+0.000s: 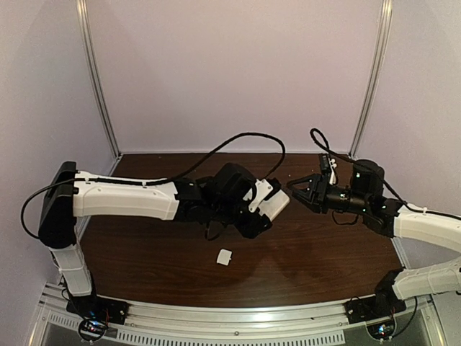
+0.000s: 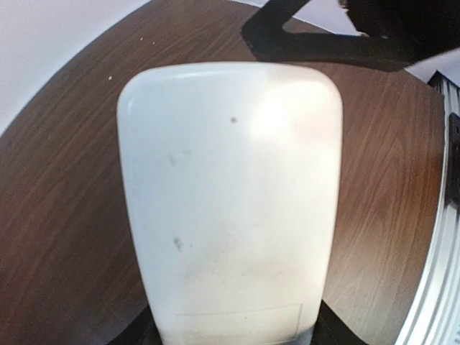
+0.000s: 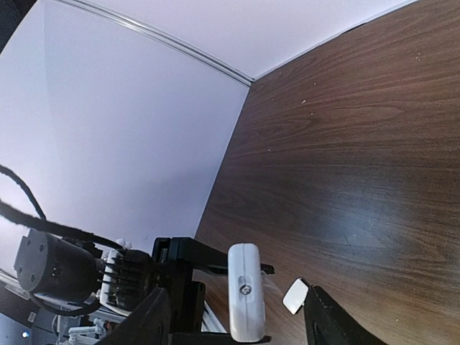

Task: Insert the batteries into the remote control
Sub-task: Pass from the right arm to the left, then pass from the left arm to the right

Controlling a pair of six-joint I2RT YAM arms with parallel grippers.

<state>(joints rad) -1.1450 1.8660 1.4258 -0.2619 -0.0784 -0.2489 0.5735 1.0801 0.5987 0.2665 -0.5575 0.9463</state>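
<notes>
Right now my left gripper (image 1: 262,210) is closed partway on one end of the remote control (image 2: 230,201), holding it above the table (image 1: 324,252) with its plain white back turned to my left wrist camera. My right gripper (image 1: 299,193) sits just at the remote's 3 o'clock, jaws spread, holding nothing and not touching it. A small white cover piece (image 1: 225,257) lies on the wood at the remote's 7 o'clock.

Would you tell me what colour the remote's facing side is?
The remote control is plain white, clearest in left wrist view.
</notes>
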